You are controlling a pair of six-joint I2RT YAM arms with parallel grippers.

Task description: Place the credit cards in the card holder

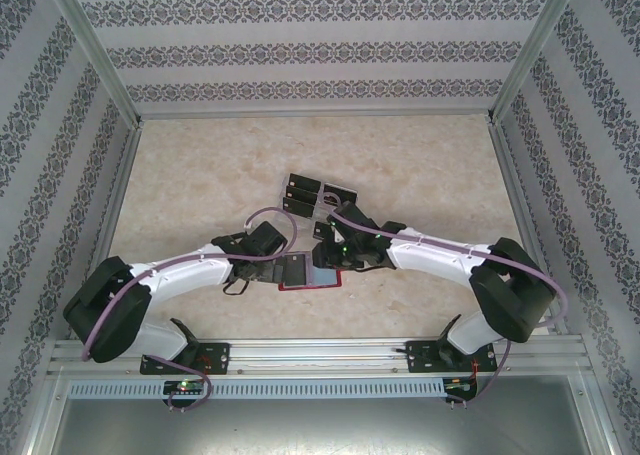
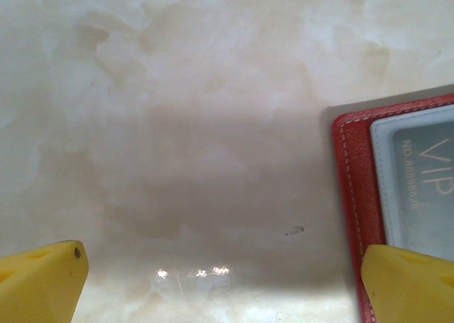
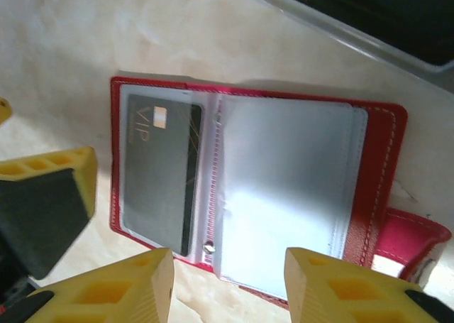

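card (image 3: 159, 174) in card holder's (image 3: 383, 160) left half, tray (image 3: 355, 42) behind it

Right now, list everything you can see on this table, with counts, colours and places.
card holder: one, red, lying open near the middle of the table, snap tab out to one side
credit card in sleeve: one, black, inside one clear sleeve of the card holder
credit cards in tray: several, black, exact count unclear, just beyond the card holder
clear tray: one, transparent, holding those cards
table: one, beige marbled
arms: two, white and black, left and right, meeting at the card holder
left end effector: one, yellow fingers, open, at the card holder's edge
right end effector: one, yellow fingers, open, above the card holder
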